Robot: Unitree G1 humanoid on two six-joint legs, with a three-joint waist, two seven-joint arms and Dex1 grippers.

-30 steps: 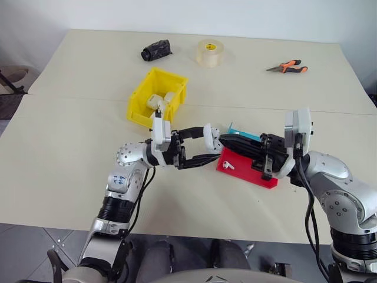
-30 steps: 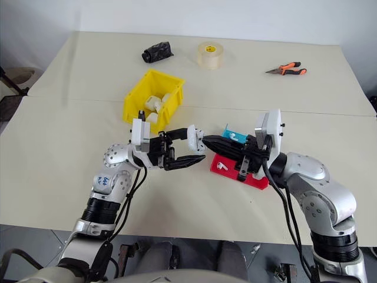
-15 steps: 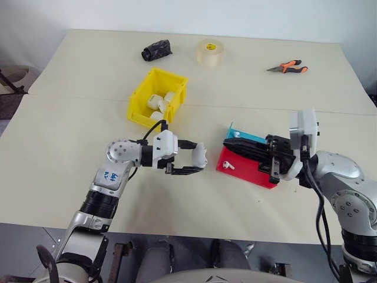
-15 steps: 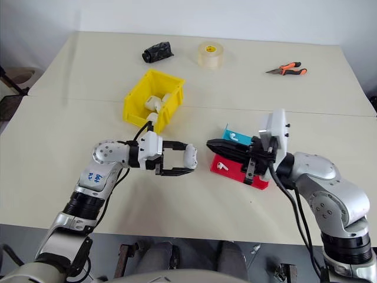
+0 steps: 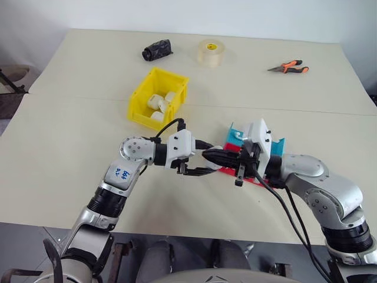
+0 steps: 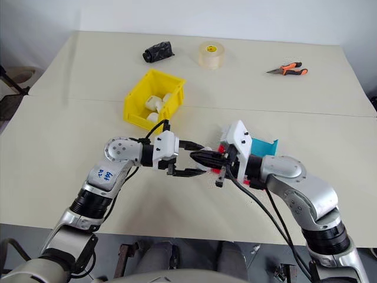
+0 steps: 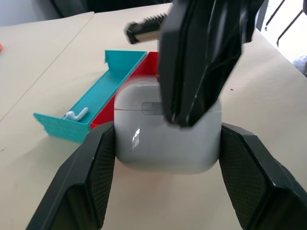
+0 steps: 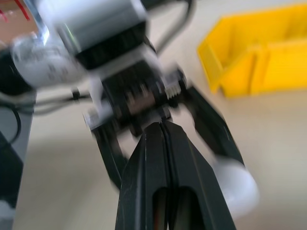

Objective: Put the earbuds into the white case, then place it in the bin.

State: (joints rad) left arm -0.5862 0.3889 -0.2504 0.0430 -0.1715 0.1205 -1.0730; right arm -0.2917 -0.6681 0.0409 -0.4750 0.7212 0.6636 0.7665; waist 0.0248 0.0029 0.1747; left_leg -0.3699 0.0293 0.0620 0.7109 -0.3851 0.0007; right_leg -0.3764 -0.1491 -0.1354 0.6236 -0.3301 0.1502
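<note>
— Where is the white case (image 7: 167,136) just now?

— Clamped between my left gripper's (image 5: 207,164) two fingers, its lid closed, held over the table (image 5: 70,147) at the left end of the red-and-blue tray (image 5: 272,145).

— And your right gripper (image 5: 207,157)?

— Its fingers are pressed tight together with nothing between them — their tips are in the air above the case, not touching it.

— Any earbuds about?

— One earbud (image 7: 76,114) lies in the tray's blue compartment, behind the case and to its right.

— The bin?

— The yellow bin (image 5: 158,97) stands behind the tray and to its left, well apart from the case, with a few white pieces (image 5: 159,105) inside. Farther back from the tray lie a tape roll (image 5: 210,52), a black pouch (image 5: 156,49) and orange-handled pliers (image 5: 290,66).
</note>
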